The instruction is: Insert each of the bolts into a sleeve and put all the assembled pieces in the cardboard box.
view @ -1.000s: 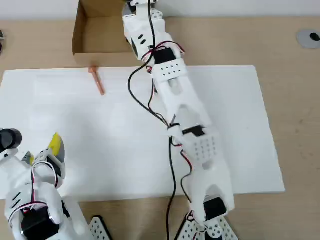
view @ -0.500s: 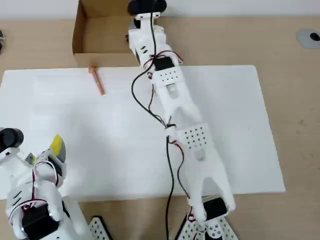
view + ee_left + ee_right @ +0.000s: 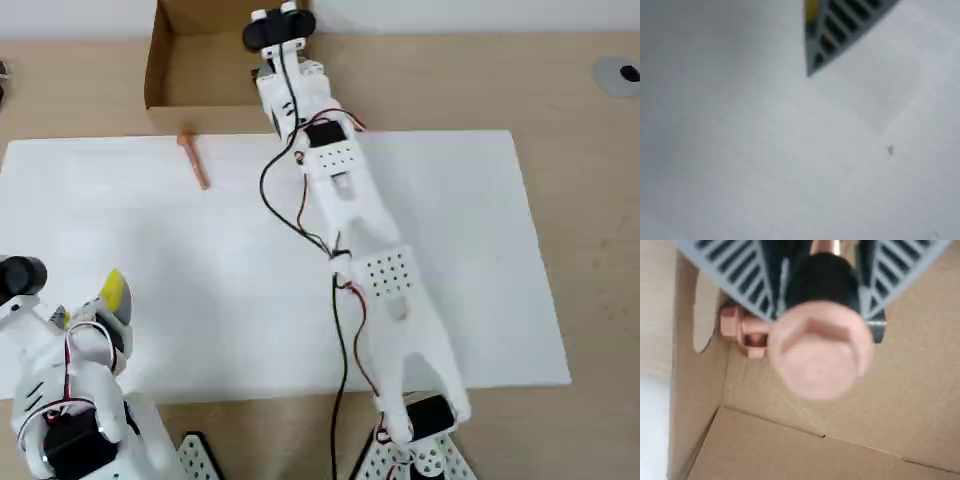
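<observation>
While it hangs over the cardboard box [image 3: 155, 75], the right tool [image 3: 820, 287] grips a bolt [image 3: 817, 357] in a sleeve [image 3: 822, 275].
We see the black sleeve clamped between the jaws and another copper piece [image 3: 737, 327] on the box floor. A loose bolt [image 3: 193, 160] lies on the white sheet [image 3: 450, 250] beside the box. Whether the left tool [image 3: 112, 295] is open, we cannot tell.

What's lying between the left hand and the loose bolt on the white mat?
Nothing: the high view shows bare white mat between the left hand and the bolt.
</observation>
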You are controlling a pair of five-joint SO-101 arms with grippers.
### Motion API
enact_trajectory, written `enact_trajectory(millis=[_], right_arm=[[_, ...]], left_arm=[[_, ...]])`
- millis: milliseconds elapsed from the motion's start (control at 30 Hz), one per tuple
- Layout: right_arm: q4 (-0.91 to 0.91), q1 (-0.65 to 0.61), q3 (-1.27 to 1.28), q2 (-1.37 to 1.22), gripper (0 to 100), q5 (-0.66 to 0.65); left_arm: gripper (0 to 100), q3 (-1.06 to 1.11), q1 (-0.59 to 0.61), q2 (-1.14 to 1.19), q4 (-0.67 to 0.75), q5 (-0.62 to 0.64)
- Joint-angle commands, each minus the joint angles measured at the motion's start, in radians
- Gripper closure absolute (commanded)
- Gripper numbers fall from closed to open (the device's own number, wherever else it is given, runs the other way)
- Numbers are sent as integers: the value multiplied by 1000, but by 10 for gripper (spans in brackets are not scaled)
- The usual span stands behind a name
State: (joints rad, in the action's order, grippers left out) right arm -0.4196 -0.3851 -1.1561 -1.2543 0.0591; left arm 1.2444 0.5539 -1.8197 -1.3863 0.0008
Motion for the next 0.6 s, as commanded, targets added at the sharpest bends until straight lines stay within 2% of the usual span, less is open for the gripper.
enact_trajectory(millis=[0, 100, 200, 433, 567], right_arm=[[-31, 7, -85, 35, 870, -14], [-51, 7, -85, 35, 742, -12], [-49, 7, -85, 35, 679, -12], [-63, 5, -107, 36, 673, -12], [-238, 5, -275, 58, 672, -11]], left_arm=[[707, -6, -15, -5, 6, 0], [707, -2, -15, -5, 8, 0], [707, -2, -15, -5, 8, 0], [707, 0, -15, -5, 11, 0], [709, -2, -12, -5, 12, 5]])
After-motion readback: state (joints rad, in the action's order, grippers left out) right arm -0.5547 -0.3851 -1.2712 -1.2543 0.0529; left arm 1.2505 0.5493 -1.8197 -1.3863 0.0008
